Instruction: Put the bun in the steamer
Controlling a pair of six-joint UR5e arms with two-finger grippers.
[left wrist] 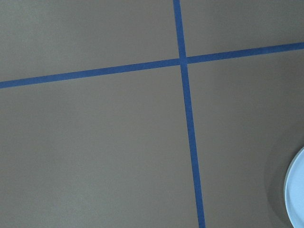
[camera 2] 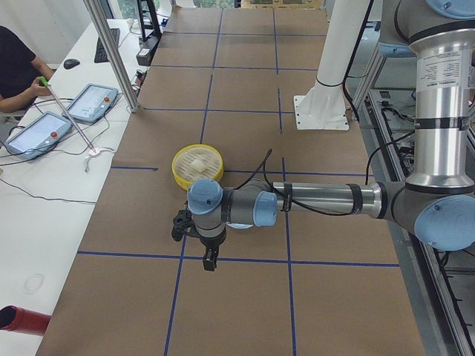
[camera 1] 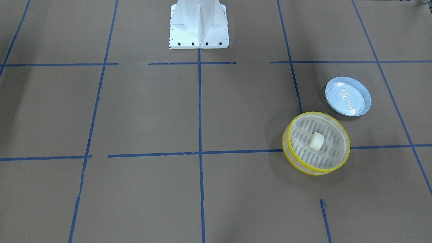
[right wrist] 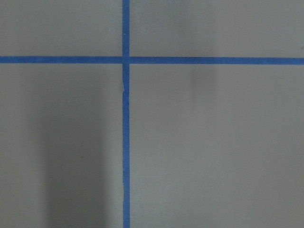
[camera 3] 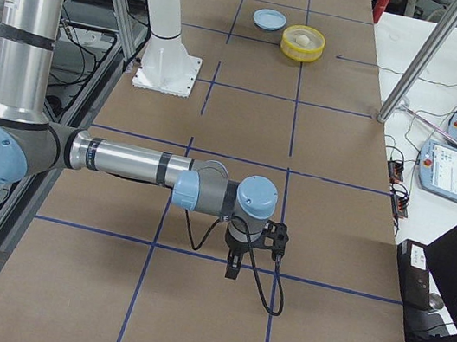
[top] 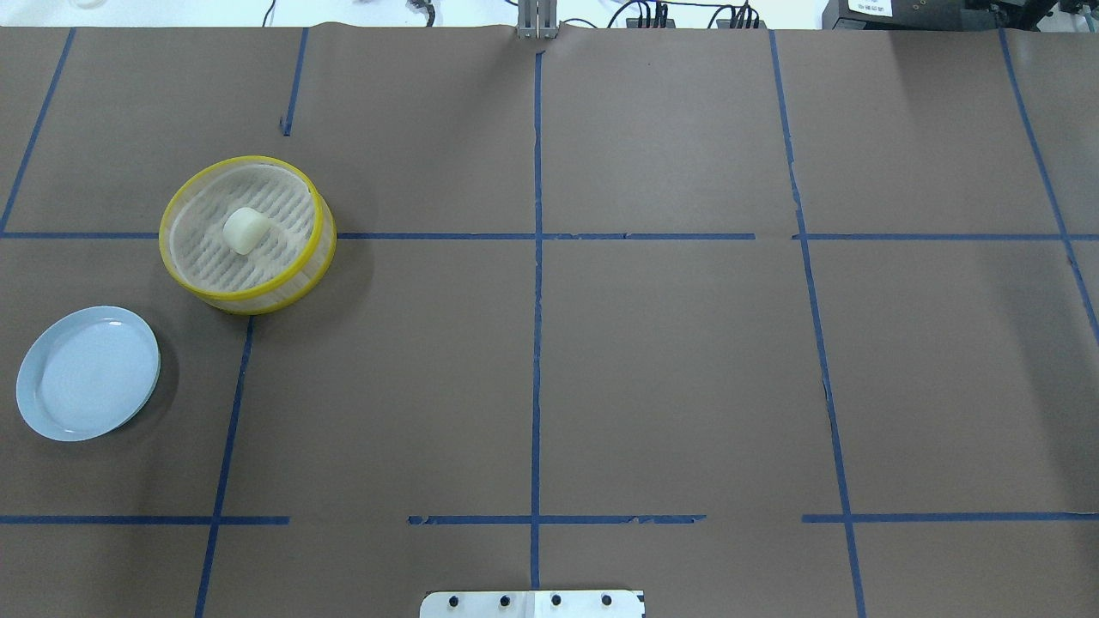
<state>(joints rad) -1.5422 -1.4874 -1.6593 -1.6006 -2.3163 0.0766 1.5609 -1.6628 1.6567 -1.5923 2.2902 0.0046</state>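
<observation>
One bun (camera 1: 317,140), a smooth cream-white stub, lay on the slotted pale floor of the steamer (camera 1: 332,152), a little off the middle and touching neither wall. Yellow rims ringed the basket, and its sides were translucent beige. It straddled a line of blue tape (camera 1: 199,111) on the robot's left half of the bench (camera 1: 152,111).

Just beside it, nearer the robot and apart by a strip of brown paper, sat a pale blue plate (camera 1: 347,96), round, glossy and ridged in rings.

Both sat well in from the bench's edges, with brown paper on all sides and the white robot base (camera 1: 198,25) well apart from them.

The left tool (camera 2: 210,259) hung pointing down over a tape crossing, near the plate. It showed only from the side, so I cannot tell how wide it stood. The right tool (camera 3: 232,268) hung likewise at the bench's other end, well apart from the steamer, and its width cannot be told either.

Each arm's upright silver section carried a white label (camera 2: 436,70), the print too small to read.
</observation>
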